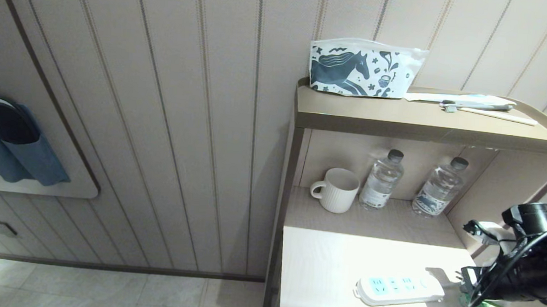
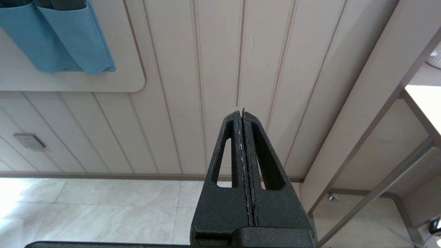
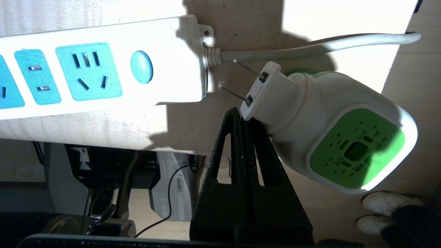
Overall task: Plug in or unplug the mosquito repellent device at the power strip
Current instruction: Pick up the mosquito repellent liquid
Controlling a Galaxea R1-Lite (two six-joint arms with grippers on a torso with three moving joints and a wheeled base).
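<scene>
The mosquito repellent device (image 3: 330, 127) lay unplugged on the tabletop (image 1: 323, 265), just beside the power strip's (image 3: 103, 69) cord end. The right claw (image 3: 243, 113) hovered pinched together against its plug neck. It looked light, rigid, slick; grip the white head's sides. The left claw (image 2: 243, 113) hung together, idle.

Pale wood-grain desk (image 1: 322, 274): the white power strip (image 1: 398, 288) lies flat on it near the front, cord leading toward the right. The mosquito repellent device (image 3: 330, 137) rests just beside the strip's cord end, pins bare and unplugged. Recess behind holds a white mug (image 1: 336, 189) and two water bottles (image 1: 381, 179).
</scene>
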